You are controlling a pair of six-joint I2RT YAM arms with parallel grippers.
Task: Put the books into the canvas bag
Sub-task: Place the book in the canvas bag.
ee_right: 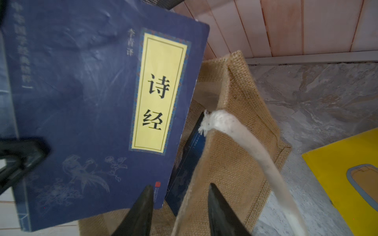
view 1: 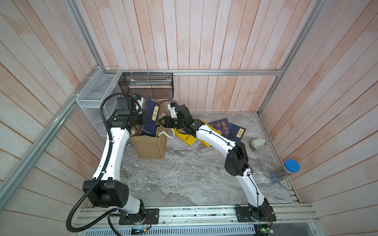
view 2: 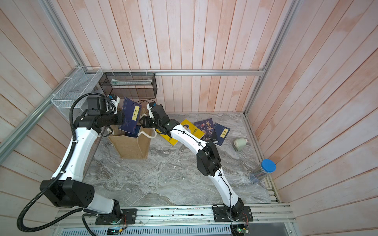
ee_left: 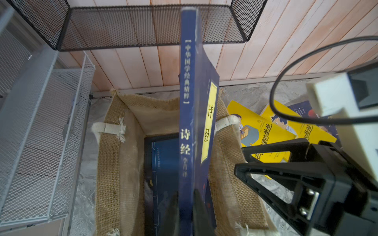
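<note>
**Desk:** What is happening over the canvas bag (view 1: 150, 148)?

**Photographer:** The left gripper (ee_left: 185, 206) is clamping a navy book (ee_right: 81, 102) by its spine edge. It is holding the book above the bag's open mouth, tilted toward the right gripper (ee_right: 181, 186). That gripper's jaws are standing apart, straddling the bag's side wall just beside a white rope handle (ee_right: 245, 139). No pinch on the cloth is showing.

**Desk:** Where is the trouble lying?

**Photographer:** At the book's low corner. It is hanging close to one of the right gripper's fingertips and to the burlap rim. A descent at this tilt is, to my eye, risking a snag on the rim or the handle. That could be folding the soft wall inward or tipping the bag.

**Desk:** And inside?

**Photographer:** Another blue book (ee_left: 163, 163) is already sitting in there. The newcomer is needing the free space beside it, or its thin cover is likely buckling.

**Desk:** The rest?

**Photographer:** Two yellow books (ee_left: 255, 130), a dark portrait cover (view 1: 223, 126) and one more navy volume (view 1: 239, 132) are lying on the marble table (view 1: 184, 179).
</note>
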